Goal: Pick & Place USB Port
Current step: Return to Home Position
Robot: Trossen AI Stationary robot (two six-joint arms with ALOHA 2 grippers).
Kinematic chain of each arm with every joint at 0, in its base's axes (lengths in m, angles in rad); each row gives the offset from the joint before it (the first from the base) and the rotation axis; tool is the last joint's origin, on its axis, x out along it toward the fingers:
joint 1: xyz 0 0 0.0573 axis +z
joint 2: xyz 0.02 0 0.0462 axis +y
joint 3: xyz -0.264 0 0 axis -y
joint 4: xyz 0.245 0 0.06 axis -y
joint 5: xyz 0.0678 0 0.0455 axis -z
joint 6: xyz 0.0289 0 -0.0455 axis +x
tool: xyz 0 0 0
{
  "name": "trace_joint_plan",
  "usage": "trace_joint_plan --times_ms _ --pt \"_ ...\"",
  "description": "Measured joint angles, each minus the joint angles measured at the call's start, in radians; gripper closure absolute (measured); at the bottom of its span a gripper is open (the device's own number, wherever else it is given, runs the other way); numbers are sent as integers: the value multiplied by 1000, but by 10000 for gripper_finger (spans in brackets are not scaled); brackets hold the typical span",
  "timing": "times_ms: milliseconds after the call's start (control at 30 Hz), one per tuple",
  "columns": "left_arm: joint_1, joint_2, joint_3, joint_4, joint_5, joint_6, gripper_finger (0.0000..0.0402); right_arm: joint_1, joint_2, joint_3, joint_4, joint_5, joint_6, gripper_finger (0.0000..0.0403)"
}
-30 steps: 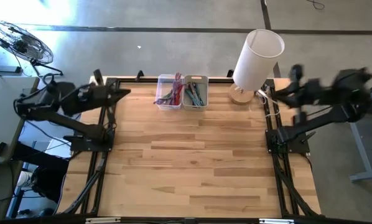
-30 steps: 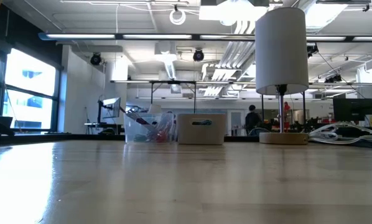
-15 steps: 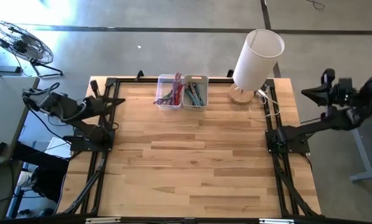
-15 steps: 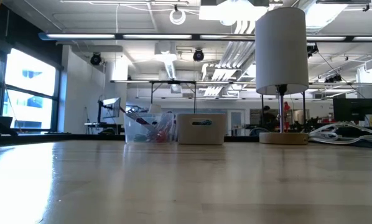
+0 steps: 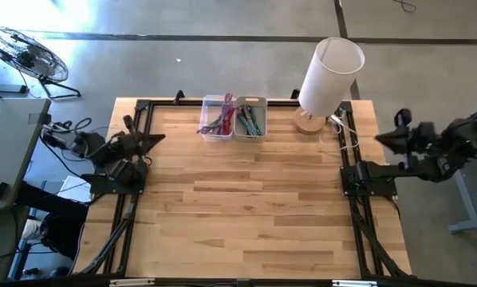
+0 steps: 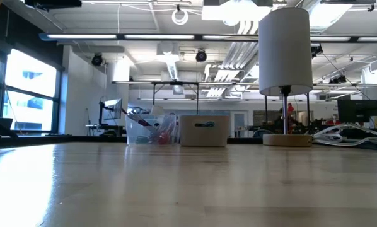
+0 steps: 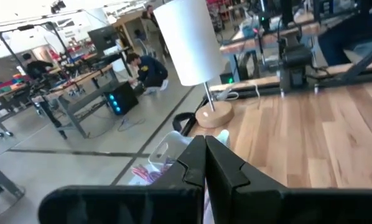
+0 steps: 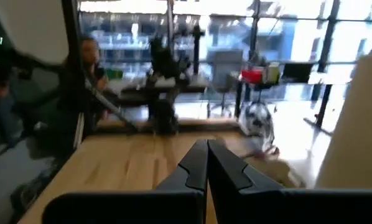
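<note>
Two small bins stand side by side at the table's far edge: a clear bin (image 5: 216, 118) (image 6: 149, 128) holding coloured cables and a paler bin (image 5: 250, 117) (image 6: 204, 130) beside it. No single USB part can be made out among the cables. My left gripper (image 5: 159, 138) (image 7: 204, 142) is shut and hovers at the table's left edge, pointing toward the bins. My right gripper (image 5: 380, 140) (image 8: 206, 145) is shut and sits just beyond the table's right edge. Only the underside of my left gripper shows in the low view, at the top left edge.
A white lamp (image 5: 328, 73) (image 6: 284, 53) (image 7: 187, 42) stands on a round wooden base (image 5: 308, 121) at the far right corner, with white cords (image 5: 347, 131) trailing beside it. The wooden table (image 5: 246, 207) lies open between the arms. People show in the room beyond (image 7: 145, 67).
Both arms have drawn back and folded in. The left gripper pulled toward the table's left edge and a little nearer. The right gripper swung out past the right edge, then came slightly nearer. Bins and lamp have not moved.
</note>
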Motion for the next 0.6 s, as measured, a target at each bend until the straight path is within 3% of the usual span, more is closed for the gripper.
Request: trace_joint_plan --times_ms 600 --pt "0 -22 -277 331 80 -12 401 0 -7 -447 484 -228 60 403"
